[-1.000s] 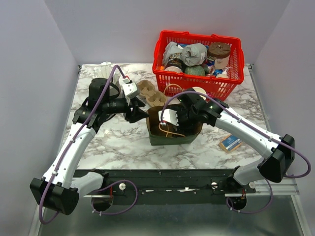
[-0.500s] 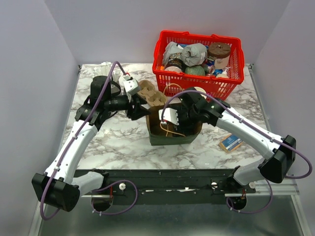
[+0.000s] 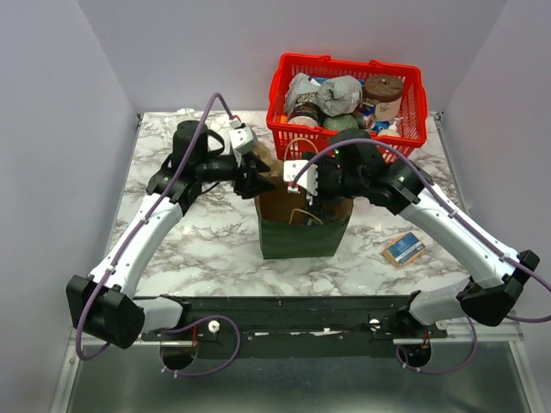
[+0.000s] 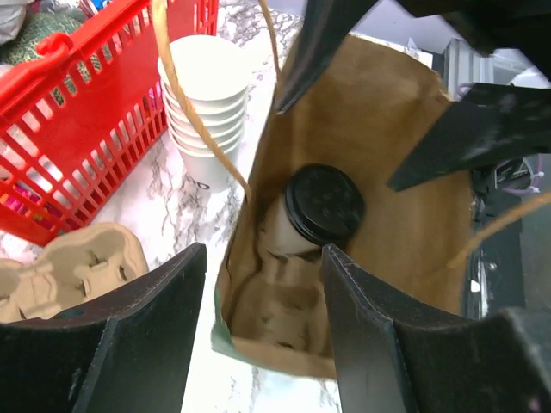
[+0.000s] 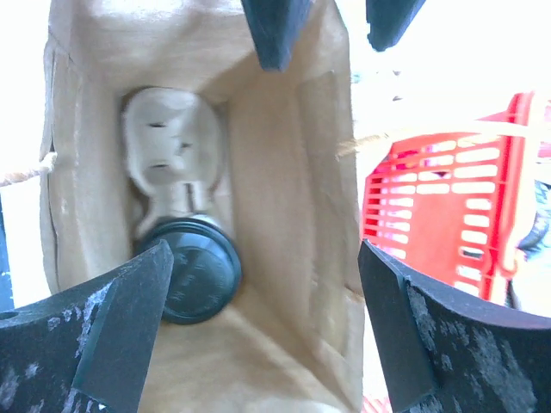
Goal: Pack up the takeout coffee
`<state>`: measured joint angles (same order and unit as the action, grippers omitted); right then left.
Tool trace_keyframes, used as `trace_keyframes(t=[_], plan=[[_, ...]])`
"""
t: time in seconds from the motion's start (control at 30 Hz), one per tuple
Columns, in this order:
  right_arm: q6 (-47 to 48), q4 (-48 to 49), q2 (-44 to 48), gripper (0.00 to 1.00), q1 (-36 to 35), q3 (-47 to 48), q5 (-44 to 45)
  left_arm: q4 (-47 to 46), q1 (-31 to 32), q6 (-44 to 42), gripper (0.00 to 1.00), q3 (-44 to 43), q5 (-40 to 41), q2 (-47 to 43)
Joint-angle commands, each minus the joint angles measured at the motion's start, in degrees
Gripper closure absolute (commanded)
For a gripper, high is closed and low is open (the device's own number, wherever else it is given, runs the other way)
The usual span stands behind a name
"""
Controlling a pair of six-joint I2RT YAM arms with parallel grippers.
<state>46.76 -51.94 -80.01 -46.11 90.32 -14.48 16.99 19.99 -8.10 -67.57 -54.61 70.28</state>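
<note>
The bag point(image 3: 301, 237) stands open on the table point(image 3: 198, 241). Deep inside it sits the coffee cup point(image 4: 323, 205), black lid up, in a tray point(image 4: 275, 305). Both grippers hang over the bag's mouth. The left gripper point(image 4: 263, 258) is open and holds nothing. The right gripper point(image 5: 265, 258) is wide open and empty too. Behind the bag stand white cups point(image 4: 207, 103), a spare tray point(image 4: 60, 271) and a red basket point(image 3: 392, 148).

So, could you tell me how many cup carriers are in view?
2: one carrier near the basket, another at the bottom of the bag with the lidded cup. More could be hidden in the basket.
</note>
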Motion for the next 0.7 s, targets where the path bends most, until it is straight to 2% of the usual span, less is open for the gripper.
trace_keyframes(t=[0.0, 0.17, 0.37, 0.43, 0.53, 0.6, 0.63, 0.67], plan=[[-1.24, 1.14, 2.92, 0.02, 0.14, 2.22, 4.71, -2.23, 0.84, -2.09, 0.35, -4.14, 0.03, 3.54], [0.87, 1.58, 4.95, 0.02, 0.05, 1.43, 7.89, -2.14, 1.46, -2.98, 0.35, -6.08, -2.34, 5.66], [-4.13, 3.07, 8.46, 0.02, 0.14, 0.66, 9.12, 2.86, 3.13, -3.77, 0.35, -8.54, -7.87, 6.54], [-6.23, 5.87, 8.73, 0.02, 0.14, -0.23, 9.81, 2.35, 3.48, -2.81, 0.35, -7.67, -7.27, 4.62], [-8.61, 7.2, 8.29, 0.02, 0.14, 1.17, 13.41, 0.05, 3.83, 0.45, 0.34, -6.08, -2.88, 1.89], [-8.53, 7.73, 9.25, 0.01, 0.23, 1.09, 14.3, 4.24, 4.01, -0.25, 0.33, -7.22, 1.59, 1.44], [-8.53, 8.34, 9.95, 0.01, 0.32, 0.82, 14.22, 5.84, 4.09, -0.34, 0.34, -7.83, 9.62, 1.35], [-8.53, 8.52, 11.35, 0.0, 0.4, 0.38, 14.3, 6.9, 4.09, 0.1, 0.34, -8.27, 12.83, 1.44]])
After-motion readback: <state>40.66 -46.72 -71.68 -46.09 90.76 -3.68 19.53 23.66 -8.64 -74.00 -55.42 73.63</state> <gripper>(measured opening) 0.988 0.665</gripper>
